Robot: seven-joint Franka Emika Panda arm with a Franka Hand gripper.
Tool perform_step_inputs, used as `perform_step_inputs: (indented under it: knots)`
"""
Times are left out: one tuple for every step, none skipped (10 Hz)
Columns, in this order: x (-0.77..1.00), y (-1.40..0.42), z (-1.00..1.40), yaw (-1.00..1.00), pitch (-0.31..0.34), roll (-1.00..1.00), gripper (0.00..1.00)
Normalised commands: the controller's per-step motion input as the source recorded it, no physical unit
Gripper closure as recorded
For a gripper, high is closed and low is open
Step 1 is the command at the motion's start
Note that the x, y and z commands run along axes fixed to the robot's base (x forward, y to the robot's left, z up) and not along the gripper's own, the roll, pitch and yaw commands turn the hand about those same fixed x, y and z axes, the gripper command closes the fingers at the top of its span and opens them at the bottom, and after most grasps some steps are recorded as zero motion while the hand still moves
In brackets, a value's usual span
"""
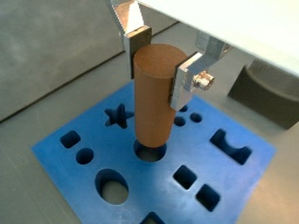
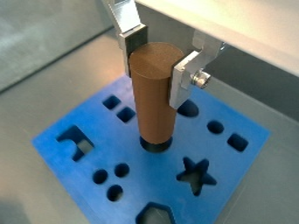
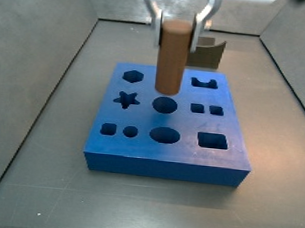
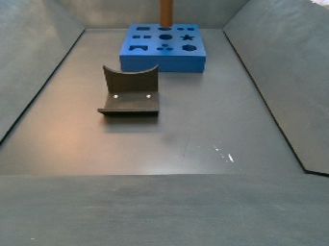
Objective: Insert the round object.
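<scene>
Fingers [image 1: 186,79] of the gripper [image 1: 162,59] pinch the round object [image 1: 153,98], a smooth orange-brown peg, upright with its foot above a round hole of the blue board [image 1: 70,162]. Both wrist views show the plates [image 2: 186,80] clamping its upper end. From a side view the peg [image 3: 174,56] stands tall above the board [image 3: 165,157]. Another side view shows the dark fixture [image 4: 130,92] well apart.

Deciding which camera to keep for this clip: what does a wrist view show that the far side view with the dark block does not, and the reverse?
Only the wrist view shows the gripper, its silver fingers closed on the round object, whose lower end is above a round hole of the blue board. Only the side view shows the whole dark notched block on the floor, apart from the board. Both show peg and board.
</scene>
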Motion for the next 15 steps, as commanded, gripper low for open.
perform_step_inputs:
  knots:
    - [-0.02, 0.00, -0.49, -0.07, -0.066, 0.00, 1.00]
    - [0.00, 0.00, -0.49, -0.10, -0.019, 0.00, 1.00]
    - [0.00, 0.00, -0.44, -0.08, -0.014, 0.00, 1.00]
    - [0.06, 0.00, -0.37, -0.08, 0.000, 0.00, 1.00]
    - [0.09, 0.00, -0.33, -0.08, 0.000, 0.00, 1.00]
    - [0.06, 0.00, -0.37, -0.07, 0.000, 0.00, 1.00]
    - [0.10, 0.00, -0.36, -0.07, 0.000, 0.00, 1.00]
    - [0.10, 0.00, -0.36, -0.06, 0.000, 0.00, 1.00]
    - [0.09, -0.02, -0.32, -0.05, 0.000, -0.02, 1.00]
    - [0.09, -0.03, -0.32, -0.05, 0.000, -0.03, 1.00]
    - [0.10, -0.03, -0.33, -0.08, -0.016, -0.05, 1.00]
    - [0.13, -0.02, -0.31, -0.09, -0.016, -0.06, 1.00]
    - [0.11, -0.02, -0.32, -0.09, -0.024, -0.06, 1.00]
    - [0.10, -0.05, -0.33, -0.07, -0.011, -0.07, 1.00]
    - [0.08, -0.03, -0.31, -0.07, -0.019, -0.08, 1.00]
